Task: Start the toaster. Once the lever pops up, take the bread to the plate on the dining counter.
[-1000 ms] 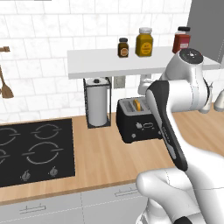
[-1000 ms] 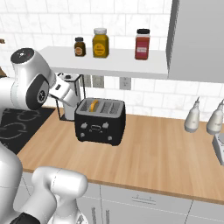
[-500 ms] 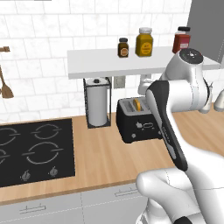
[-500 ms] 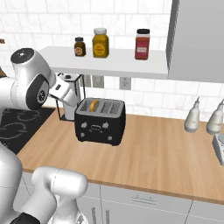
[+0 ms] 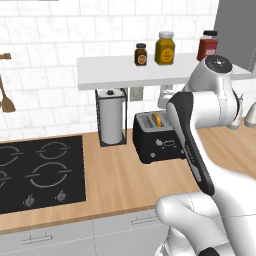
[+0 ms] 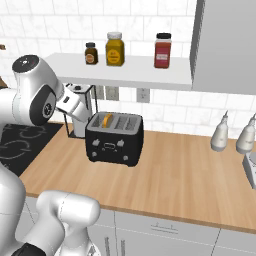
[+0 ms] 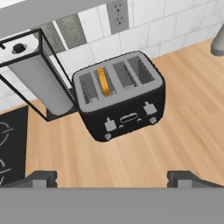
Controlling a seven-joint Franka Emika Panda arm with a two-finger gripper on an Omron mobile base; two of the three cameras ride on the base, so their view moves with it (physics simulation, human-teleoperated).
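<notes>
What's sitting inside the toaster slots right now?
One bread slice stands in a slot of the toaster, with just its top edge showing. The other slots look empty; the rest of the slice is hidden inside.

A rendered home kitchen. White tiled wall, light-wood surface over grey drawers. Ahead of the pincer stands a black toaster, bread in a slot; beyond it to the left a paper-towel roll, wall sockets behind. A black cooktop lies left; a shelf above carries jars.
</notes>
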